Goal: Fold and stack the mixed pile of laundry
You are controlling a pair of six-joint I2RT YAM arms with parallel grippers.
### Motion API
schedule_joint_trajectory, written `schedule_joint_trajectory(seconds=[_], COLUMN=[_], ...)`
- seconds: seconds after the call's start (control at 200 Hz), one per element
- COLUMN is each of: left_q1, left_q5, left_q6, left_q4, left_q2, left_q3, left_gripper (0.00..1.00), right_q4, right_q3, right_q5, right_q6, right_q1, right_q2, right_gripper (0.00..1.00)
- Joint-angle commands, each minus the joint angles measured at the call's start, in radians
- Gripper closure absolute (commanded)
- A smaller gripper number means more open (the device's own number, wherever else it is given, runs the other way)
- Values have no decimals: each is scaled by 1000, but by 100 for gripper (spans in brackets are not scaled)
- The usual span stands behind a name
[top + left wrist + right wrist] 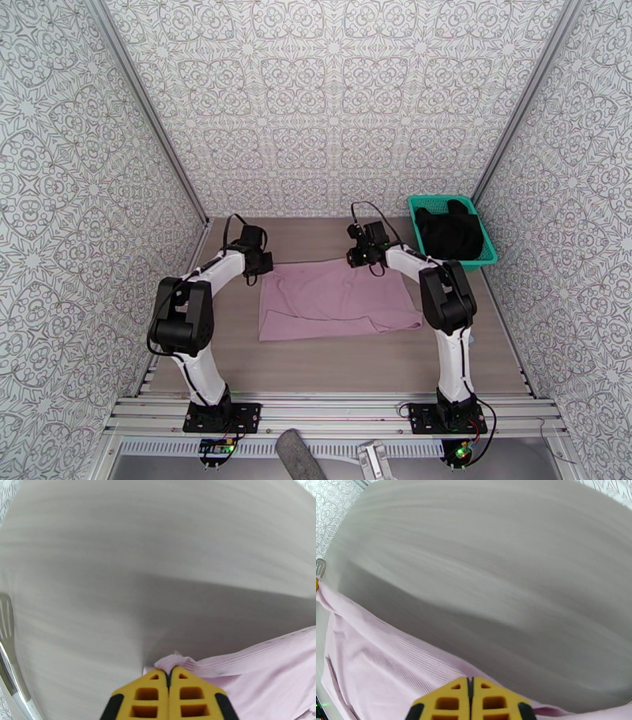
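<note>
- The pink shirt (pixel 336 301) lies spread out on the wooden table (pixel 340 359) between the two arms, mostly flat, with a long crease near its front edge.
- The left gripper (pixel 170 674) sits at the shirt's far left corner. Its jaws are pressed together, and a small pucker of ribbed pink cloth is pinched at the tips of its yellow fingers (pixel 148 695).
- The right gripper (pixel 471 682) sits partway along the shirt's far edge, short of its right corner. Its jaws are likewise fully together, with the cloth caught under its tips (no gap shows between the yellow pads).
- In the right wrist view, the shirt's far edge runs in a fairly straight line from that gripper off to the left.
- The black garment (pixel 449 230) is heaped inside the teal basket (pixel 483 264) at the table's far right corner, beside the right arm and apart from the shirt.
</note>
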Motion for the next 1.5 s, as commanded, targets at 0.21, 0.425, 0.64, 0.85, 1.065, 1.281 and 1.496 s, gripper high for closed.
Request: schedule_joint_trajectory(seconds=[0.21, 0.425, 0.64, 0.85, 1.065, 1.281, 1.496], left_q1=[-25, -48, -76, -78, -82, -88, -139], left_q5=[14, 3, -32, -64, -95, -114, -132], left_q6=[-41, -67, -107, -142, -163, -193, -229], left_q4=[72, 96, 120, 121, 92, 70, 29], left_q2=[-114, -144, -165, -203, -235, -283, -361], left_q3=[-100, -175, -253, -316, -349, -398, -426], left_gripper=[100, 100, 100, 100, 100, 84, 70], right_q4=[215, 258, 285, 313, 311, 246, 96], right_q3=[-194, -263, -348, -456, -540, -593, -541], right_q5=[20, 29, 49, 67, 68, 57, 89], right_q6=[56, 68, 73, 81, 96, 99, 93], right_q1=[24, 32, 39, 41, 44, 46, 45], right_q2=[-130, -163, -213, -284, -325, -372, -470], right_gripper=[98, 93, 91, 87, 80, 70, 70])
